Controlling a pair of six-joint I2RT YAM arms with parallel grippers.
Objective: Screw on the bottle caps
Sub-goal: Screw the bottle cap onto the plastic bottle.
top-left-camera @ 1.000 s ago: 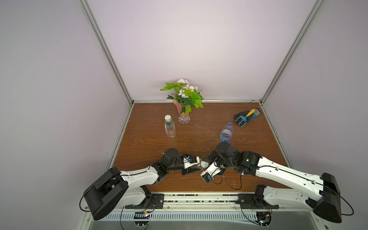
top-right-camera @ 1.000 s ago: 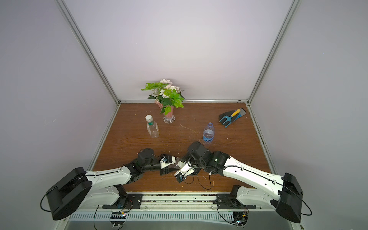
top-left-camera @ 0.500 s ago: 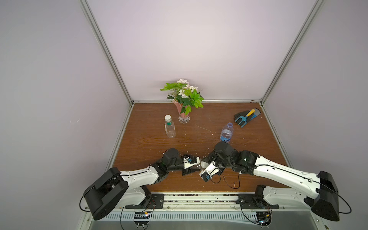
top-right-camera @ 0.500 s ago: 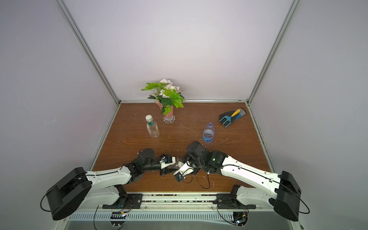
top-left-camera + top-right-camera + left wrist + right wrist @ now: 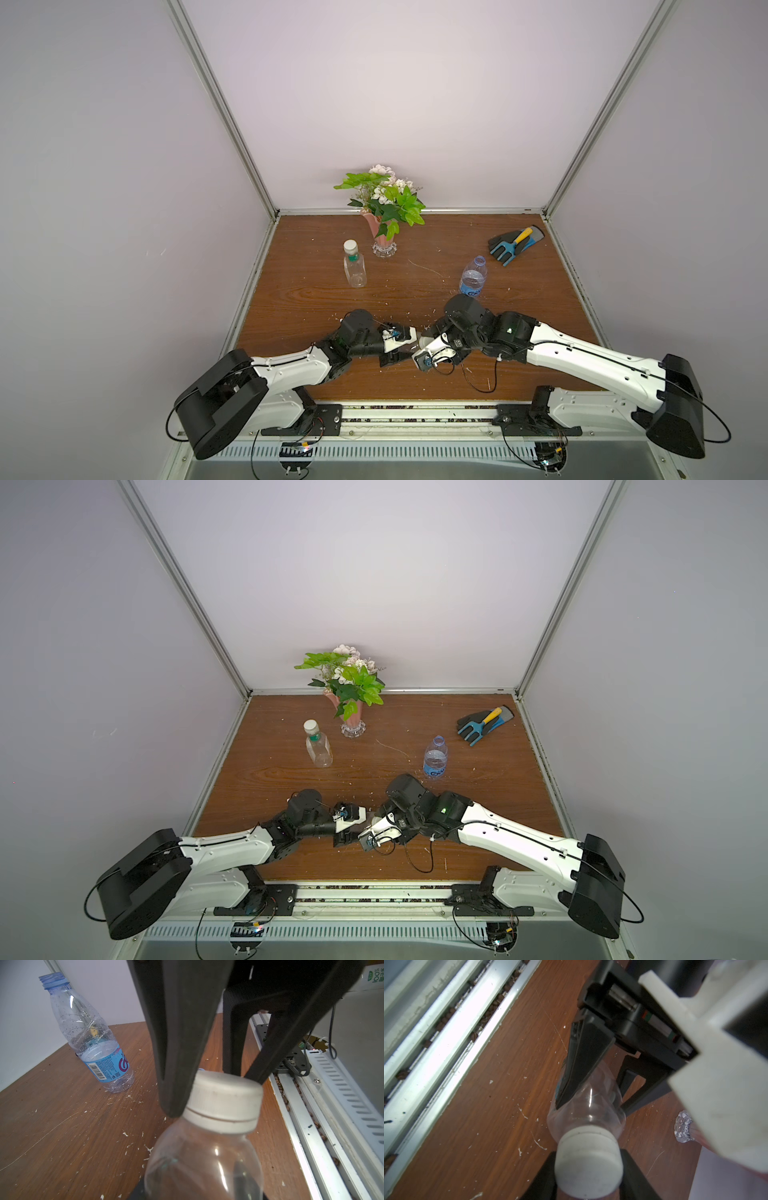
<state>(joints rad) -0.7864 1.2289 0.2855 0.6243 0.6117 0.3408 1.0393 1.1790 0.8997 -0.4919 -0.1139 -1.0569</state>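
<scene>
Both arms meet at the front middle of the surface, just inside the front rail; left gripper has its fingers clamped on the body of a clear round bottle, neck pointing at the other arm; right gripper has its fingers narrowed onto the white cap, one on each side, both touching; the cap sits on the bottle neck, with the seam above its lower ring visible; cannot tell how far it is threaded; in both top views the wrists hide most of the bottle, so cannot tell if it clears the wood.

Blue-labelled bottle stands upright and uncapped just beyond the right wrist, apart from it; squarish bottle with green neck ring stands upright far left, second white cap on its mouth; pink vase with flowers just beside it toward the back wall; glove with a blue hand fork on it, back right corner, well apart from everything; white flecks scattered over the wood.
</scene>
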